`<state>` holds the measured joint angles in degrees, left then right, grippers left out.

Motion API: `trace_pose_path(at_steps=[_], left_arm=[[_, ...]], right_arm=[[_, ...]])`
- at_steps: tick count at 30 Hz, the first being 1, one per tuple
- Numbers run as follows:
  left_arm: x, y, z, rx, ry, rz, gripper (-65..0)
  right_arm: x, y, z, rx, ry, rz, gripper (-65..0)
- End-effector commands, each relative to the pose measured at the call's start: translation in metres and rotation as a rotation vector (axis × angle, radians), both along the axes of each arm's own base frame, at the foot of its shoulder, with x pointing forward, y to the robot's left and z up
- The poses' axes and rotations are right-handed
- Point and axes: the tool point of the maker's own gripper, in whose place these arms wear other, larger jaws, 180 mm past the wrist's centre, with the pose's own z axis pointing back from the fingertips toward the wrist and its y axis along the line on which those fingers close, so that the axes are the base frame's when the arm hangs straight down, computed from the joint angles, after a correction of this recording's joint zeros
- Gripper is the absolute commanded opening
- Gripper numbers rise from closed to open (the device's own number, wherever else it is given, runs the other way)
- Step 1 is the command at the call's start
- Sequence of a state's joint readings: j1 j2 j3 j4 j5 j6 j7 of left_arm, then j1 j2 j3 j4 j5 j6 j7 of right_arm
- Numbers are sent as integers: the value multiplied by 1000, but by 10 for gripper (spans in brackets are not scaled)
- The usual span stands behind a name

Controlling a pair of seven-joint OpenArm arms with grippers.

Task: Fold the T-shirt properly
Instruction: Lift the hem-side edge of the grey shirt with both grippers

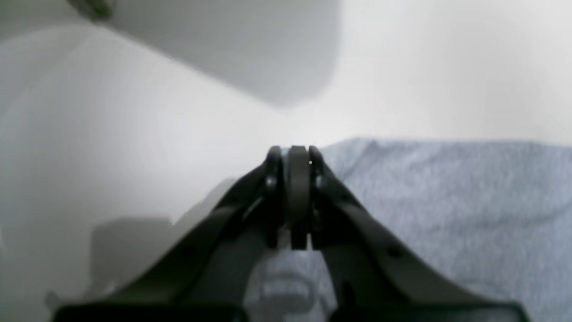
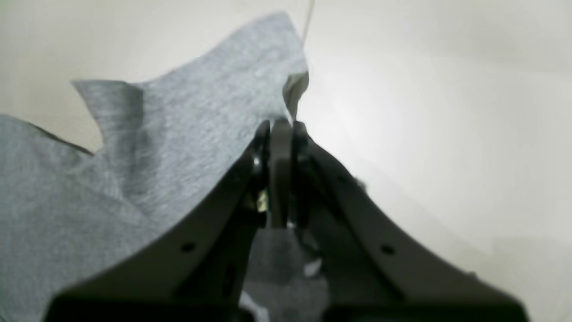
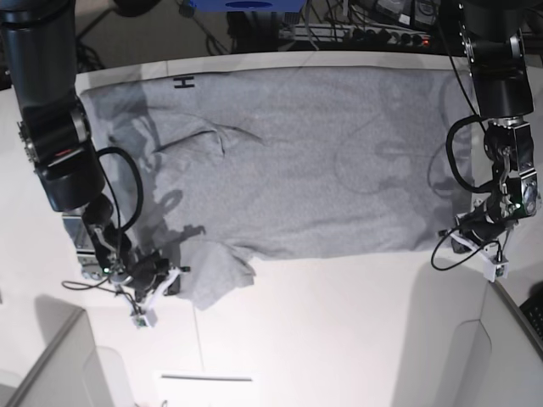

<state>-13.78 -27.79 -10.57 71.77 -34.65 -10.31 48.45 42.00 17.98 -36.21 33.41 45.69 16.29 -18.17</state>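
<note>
The white surface [image 3: 339,322] carries the T-shirt [image 3: 322,161], which lies spread wide across its far half, with black lettering [image 3: 183,81] showing near the far edge. It is a large heather-grey cotton piece, so I judge it light, soft and limp: it will sag and wrinkle where it is not supported, and it should slide easily over the smooth surface. It is not fragile.

Some folds are raised in the cloth toward the right arm's side, and a sleeve [image 3: 216,275] hangs forward over the near edge of the body.

The right hand [image 2: 280,127] has its jaws closed together, and the grey cloth rises up to its tip, so it seems to pinch the edge of the sleeve. The left hand [image 1: 297,154] also has its jaws closed, at the border of the cloth; whether any fabric is caught between them I cannot tell.

The best places to hold are corners and hems, where a pinch catches doubled, firmer cloth.
</note>
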Motion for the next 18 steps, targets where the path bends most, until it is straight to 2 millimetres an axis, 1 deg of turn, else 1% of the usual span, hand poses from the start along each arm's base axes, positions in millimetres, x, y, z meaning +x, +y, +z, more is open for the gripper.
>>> trace_pose_path(at_steps=[1,4,6,8,11,13,18], left_arm=[[11,6,21,11,-59,2,-650],[11,4,24,17,-65,-7,-650],[7,2,23,21,-63,-15,-650],[3,3,28,28,-81,-14,-650],[-6,12,35,32,-106,11,-650],[-11,13,38,39,-114,13,-650],[-22,8,33,49,-102,-4,-650]], right_arm=[[19,-7,28,8,-70,-14,-650],[19,-10,28,5,-70,-17,-650],[19,-19,28,-5,-70,-26,-650],[15,-24,23,-11,-61,-32,-650],[11,-25,18,-15,-45,-31,-650],[6,-24,12,-17,-27,-29,-650],[4,-24,9,-16,-20,-29,-650]])
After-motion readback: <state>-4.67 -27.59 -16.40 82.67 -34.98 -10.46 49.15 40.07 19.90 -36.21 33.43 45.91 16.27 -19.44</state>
